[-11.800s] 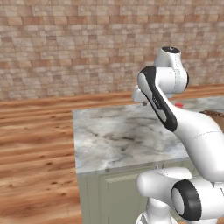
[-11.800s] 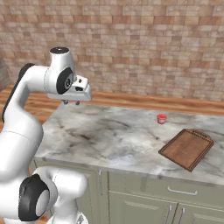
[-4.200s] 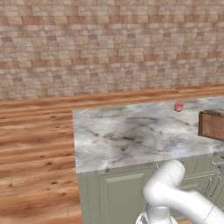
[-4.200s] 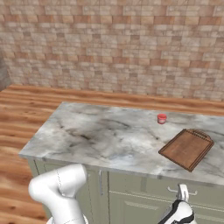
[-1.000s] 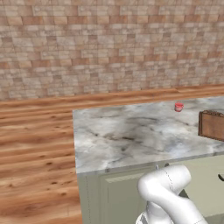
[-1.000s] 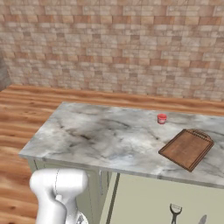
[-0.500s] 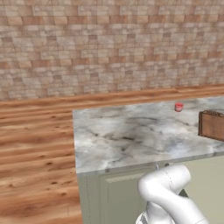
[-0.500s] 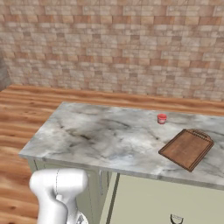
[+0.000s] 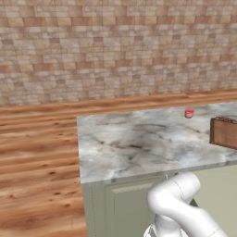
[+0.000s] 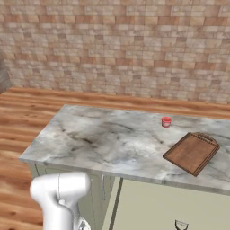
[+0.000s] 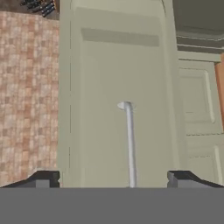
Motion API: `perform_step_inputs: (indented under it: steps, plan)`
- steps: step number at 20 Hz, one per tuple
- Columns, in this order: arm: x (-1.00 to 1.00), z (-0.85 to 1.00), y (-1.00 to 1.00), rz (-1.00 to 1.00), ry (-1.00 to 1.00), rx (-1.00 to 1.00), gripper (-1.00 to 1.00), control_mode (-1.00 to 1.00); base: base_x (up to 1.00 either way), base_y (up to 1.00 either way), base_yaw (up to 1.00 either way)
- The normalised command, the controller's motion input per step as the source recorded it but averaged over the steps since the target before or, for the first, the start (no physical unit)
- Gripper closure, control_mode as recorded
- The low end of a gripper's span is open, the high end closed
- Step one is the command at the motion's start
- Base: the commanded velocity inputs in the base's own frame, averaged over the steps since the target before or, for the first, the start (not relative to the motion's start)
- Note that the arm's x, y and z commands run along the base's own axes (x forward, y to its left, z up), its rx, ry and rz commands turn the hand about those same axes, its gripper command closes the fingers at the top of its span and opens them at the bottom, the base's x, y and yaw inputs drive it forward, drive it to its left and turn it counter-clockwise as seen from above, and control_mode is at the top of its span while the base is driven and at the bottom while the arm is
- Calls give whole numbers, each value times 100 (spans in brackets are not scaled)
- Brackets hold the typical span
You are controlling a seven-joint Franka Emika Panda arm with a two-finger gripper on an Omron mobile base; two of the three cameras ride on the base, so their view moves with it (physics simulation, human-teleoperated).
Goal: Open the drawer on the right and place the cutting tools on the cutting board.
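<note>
The right drawer (image 10: 170, 204) stands pulled out below the counter, its pale inside showing. At the bottom edge of the right base view the tip of one cutting tool (image 10: 181, 224) shows in it. The reddish-brown cutting board (image 10: 192, 152) lies on the marble counter at the right, and its left end (image 9: 224, 132) reaches into the left base view. In the hand view my gripper (image 11: 113, 179) is open, with its fingertips (image 11: 43, 178) wide on either side of the drawer's metal handle (image 11: 129, 144) and not touching it.
A small red cup (image 10: 166, 121) stands on the counter (image 10: 112, 139) behind the board, also seen as the red cup (image 9: 189, 113) in the left base view. My white arm (image 9: 178, 203) bends low in front of the cabinet doors (image 10: 105, 188). Wooden floor (image 9: 37, 152) lies to the left.
My jaws have opened and let go of the drawer handle. Less of the tools in the drawer shows at the bottom of the right base view.
</note>
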Motion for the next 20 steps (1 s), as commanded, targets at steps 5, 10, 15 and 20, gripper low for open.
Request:
perform_step_inputs:
  steps: [5,10,15,20]
  plan:
    - [-46,74,7,-1,-1,-1,-100,-100,0,0,0]
    - [-4,83,27,-3,3,-4,-100,-100,0,0,0]
    - [-16,91,16,-3,5,-1,-100,-100,0,0,0]
    - [-3,96,30,-1,6,-3,-100,-100,0,0,0]
